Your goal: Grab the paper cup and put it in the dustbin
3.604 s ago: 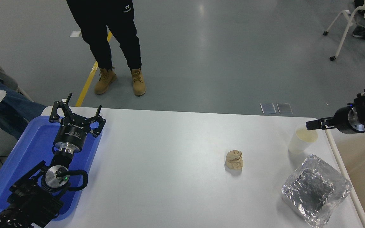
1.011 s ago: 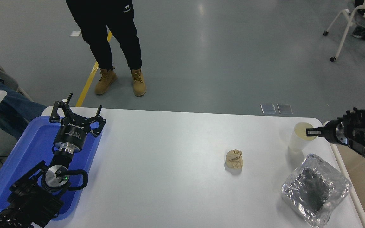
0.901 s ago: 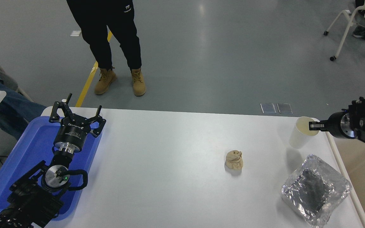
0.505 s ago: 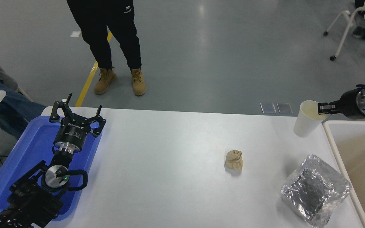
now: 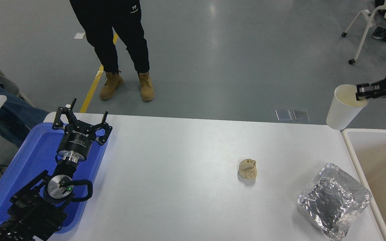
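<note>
The paper cup (image 5: 343, 108) is white, hangs in the air above the table's far right corner, and tilts slightly. My right gripper (image 5: 360, 92) comes in from the right edge and is shut on the cup's rim. The dustbin (image 5: 350, 147), with white rim and beige inside, stands against the table's right edge, below and right of the cup. My left gripper (image 5: 80, 118) is open and parked over the blue tray at the lower left.
A crumpled tan paper ball (image 5: 247, 168) lies mid-right on the white table (image 5: 179, 174). A crinkled silver foil bag (image 5: 333, 200) lies at the front right by the bin. The blue tray (image 5: 32, 160) is at left. A person (image 5: 112, 43) stands beyond the table.
My right gripper closed on the cup's rim, lifted it off the table and carried it up and to the right. The dustbin is now uncovered. The left arm has not moved.
</note>
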### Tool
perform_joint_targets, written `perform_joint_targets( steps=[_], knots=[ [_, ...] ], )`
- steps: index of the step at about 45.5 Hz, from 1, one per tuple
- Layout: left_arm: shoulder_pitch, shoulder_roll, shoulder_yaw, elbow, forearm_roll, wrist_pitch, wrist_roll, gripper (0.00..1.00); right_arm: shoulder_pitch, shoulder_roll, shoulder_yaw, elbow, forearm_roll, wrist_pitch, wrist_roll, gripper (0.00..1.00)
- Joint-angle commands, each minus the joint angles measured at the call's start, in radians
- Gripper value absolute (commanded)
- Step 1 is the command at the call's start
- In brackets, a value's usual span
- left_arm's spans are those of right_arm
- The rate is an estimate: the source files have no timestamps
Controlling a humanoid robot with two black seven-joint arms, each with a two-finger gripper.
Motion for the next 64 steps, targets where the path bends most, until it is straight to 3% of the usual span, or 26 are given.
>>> perform_joint_targets(
  steps=[1, 21, 33, 42, 53, 64],
  knots=[
    [0.000, 0.000, 0.000, 0.000, 0.000, 0.001, 0.000, 1.00, 0.116, -0.001, -0.075, 0.047, 0.001, 0.025, 0.000, 0.00],
    [0.000, 0.000, 0.000, 0.000, 0.000, 0.000, 0.000, 1.00, 0.162, -0.059, -0.124, 0.041, 0.001, 0.023, -0.003, 0.00],
    [0.000, 0.000, 0.000, 0.000, 0.000, 0.001, -0.001, 1.00, 0.145, -0.194, -0.129, -0.028, -0.014, -0.012, -0.008, 0.00],
    [0.000, 0.000, 0.001, 0.001, 0.000, 0.001, -0.001, 1.00, 0.022, -0.311, -0.093, -0.224, 0.001, -0.057, -0.006, 0.00],
    [0.000, 0.000, 0.000, 0.000, 0.000, 0.001, -0.001, 1.00, -0.297, -0.476, 0.175, -0.392, 0.001, -0.173, -0.008, 0.00],
    [-0.002, 0.000, 0.001, 0.000, 0.000, 0.001, -0.001, 1.00, -0.643, -0.558, 0.483, -0.490, 0.004, -0.281, -0.009, 0.00]
  ],
)
